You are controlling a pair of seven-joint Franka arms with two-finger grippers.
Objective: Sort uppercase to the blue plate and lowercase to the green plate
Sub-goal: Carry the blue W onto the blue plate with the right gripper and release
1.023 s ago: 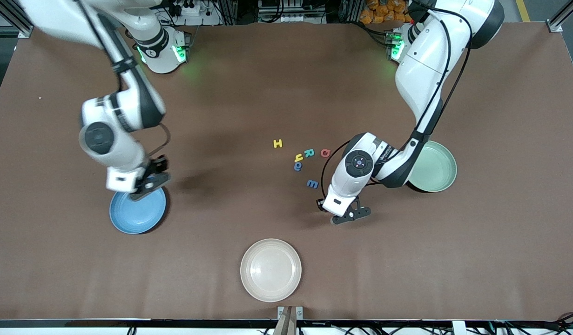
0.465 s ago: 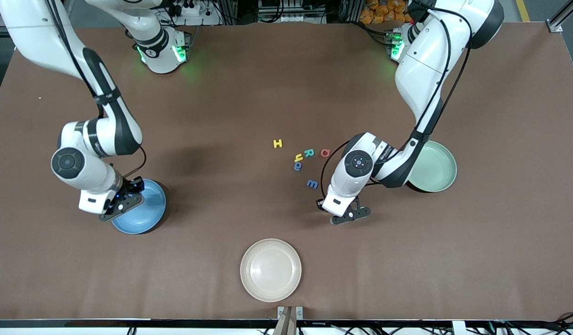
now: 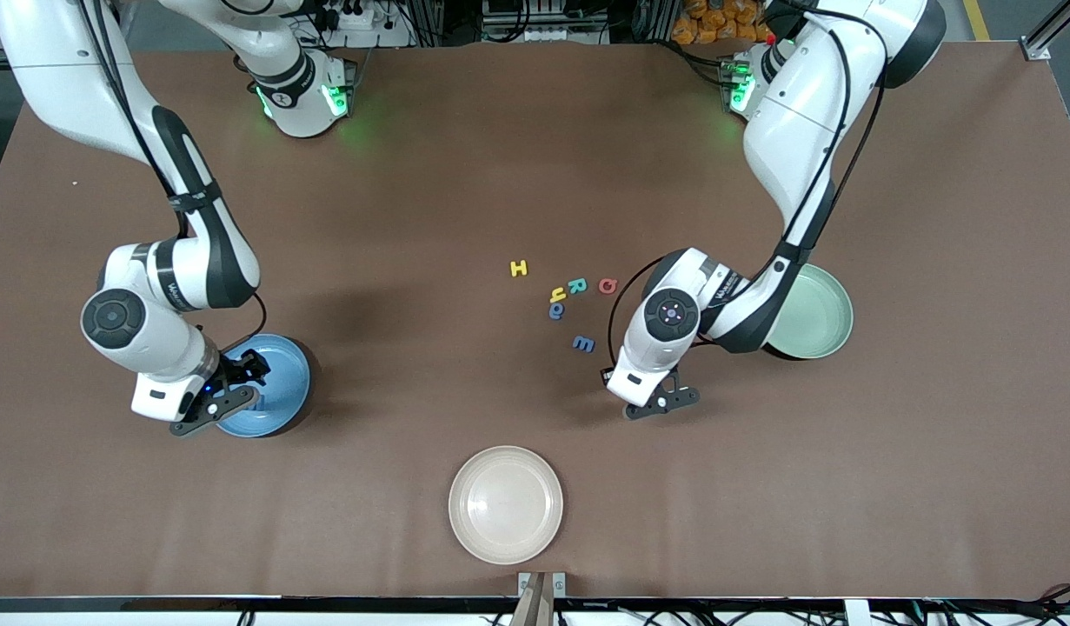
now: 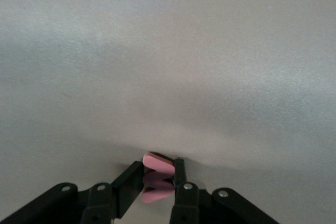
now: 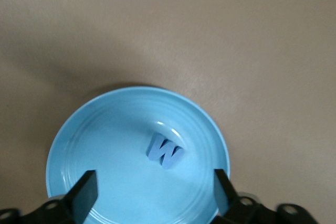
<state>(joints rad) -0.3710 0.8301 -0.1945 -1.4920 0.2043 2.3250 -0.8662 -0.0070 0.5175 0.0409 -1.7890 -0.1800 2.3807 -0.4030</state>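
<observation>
The blue plate sits toward the right arm's end of the table, and the dark blue M lies flat in it. My right gripper hangs just over this plate, open and empty. My left gripper is low at the table, nearer the front camera than the letter cluster, shut on the red w. The green plate lies beside the left arm. Loose on the table are the yellow H, teal R, red Q, yellow h and two blue letters.
A cream-white plate sits near the table's front edge, nearer the camera than the letters. The left arm's forearm covers part of the green plate's rim. Bare brown tabletop lies between the blue plate and the letters.
My right gripper came down over the blue plate and opened, leaving the M in the plate. My left gripper closed on the red w and shifted slightly.
</observation>
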